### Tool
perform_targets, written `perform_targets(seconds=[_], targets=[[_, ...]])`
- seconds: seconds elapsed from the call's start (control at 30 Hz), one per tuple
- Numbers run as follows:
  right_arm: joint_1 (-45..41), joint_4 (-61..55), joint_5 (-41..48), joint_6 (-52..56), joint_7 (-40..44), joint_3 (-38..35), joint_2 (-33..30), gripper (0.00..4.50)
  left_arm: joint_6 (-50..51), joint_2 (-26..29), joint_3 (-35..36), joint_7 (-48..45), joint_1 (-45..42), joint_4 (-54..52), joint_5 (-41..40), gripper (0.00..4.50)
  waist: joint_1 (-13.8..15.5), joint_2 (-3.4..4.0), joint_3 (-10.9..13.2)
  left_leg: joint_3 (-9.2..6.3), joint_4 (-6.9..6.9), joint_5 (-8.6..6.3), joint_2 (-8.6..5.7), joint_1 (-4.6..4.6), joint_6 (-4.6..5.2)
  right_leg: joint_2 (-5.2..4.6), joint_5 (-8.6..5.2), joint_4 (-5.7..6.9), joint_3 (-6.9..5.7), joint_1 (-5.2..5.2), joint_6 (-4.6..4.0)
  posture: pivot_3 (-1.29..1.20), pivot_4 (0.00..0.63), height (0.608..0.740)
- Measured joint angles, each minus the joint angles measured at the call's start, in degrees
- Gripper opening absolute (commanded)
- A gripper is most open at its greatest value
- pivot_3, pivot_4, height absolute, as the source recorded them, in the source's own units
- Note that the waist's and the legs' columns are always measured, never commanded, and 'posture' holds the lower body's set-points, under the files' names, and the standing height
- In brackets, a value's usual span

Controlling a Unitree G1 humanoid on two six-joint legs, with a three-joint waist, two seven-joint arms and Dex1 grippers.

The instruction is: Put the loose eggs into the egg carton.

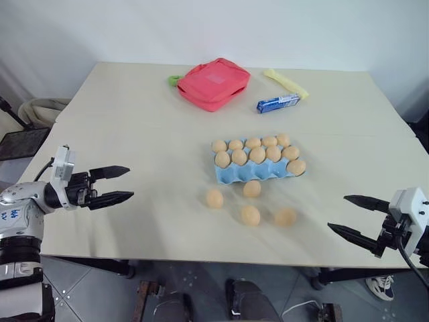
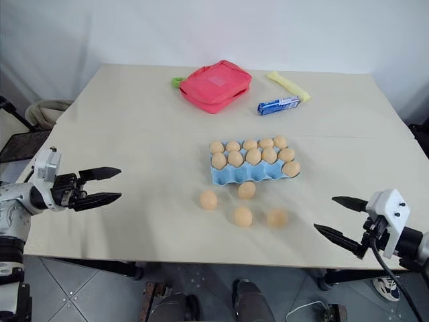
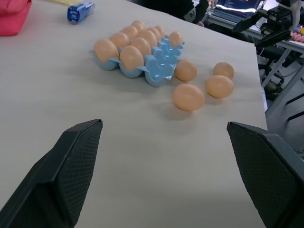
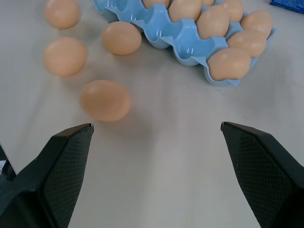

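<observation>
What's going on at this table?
Nothing is being handled yet. Both the left gripper and right gripper hover open and empty at opposite table edges. Four loose eggs lie on the table beside the egg carton, whose near row is empty but for one egg.

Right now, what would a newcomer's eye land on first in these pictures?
The light blue egg carton mid-table, its two far rows full of eggs. Four loose eggs lie on the table just in front of it. The left pincer and right pincer flank them, open.
</observation>
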Motion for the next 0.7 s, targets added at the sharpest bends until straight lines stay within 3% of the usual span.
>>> perform_targets(seconds=[0.7], targets=[[2.2,-5.0,1.6,1.3,-5.6,-1.5,3.5,4.5,-0.9,-1.5,-1.2,0.0,-2.1,2.3,0.1,4.47,0.0,-0.01,0.0,-0.01,0.02,0.0,0.01,0.0,0.0,0.02,0.0,0.01,-0.01,0.0,0.01,0.0,0.15,0.74]])
